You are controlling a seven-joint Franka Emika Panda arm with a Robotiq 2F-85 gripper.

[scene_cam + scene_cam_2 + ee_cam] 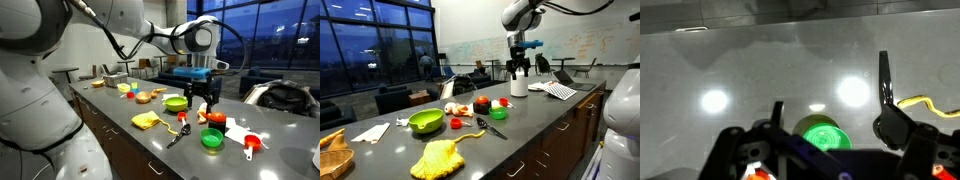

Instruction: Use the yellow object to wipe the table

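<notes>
Gripper [207, 99]: fingers spread wide, empty, high above table [190, 155].
Cloth [147, 121]: lies at table's near edge, well apart from gripper.
Risk: low approach may knock bowl [175, 102]; shallow pinch may slip.

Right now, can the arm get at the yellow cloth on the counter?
Probably yes. The arm hangs above the table, jaws open and empty, and the yellow cloth lies uncovered near the front edge. The green bowl sits beside its path, low enough to pass over.
</notes>
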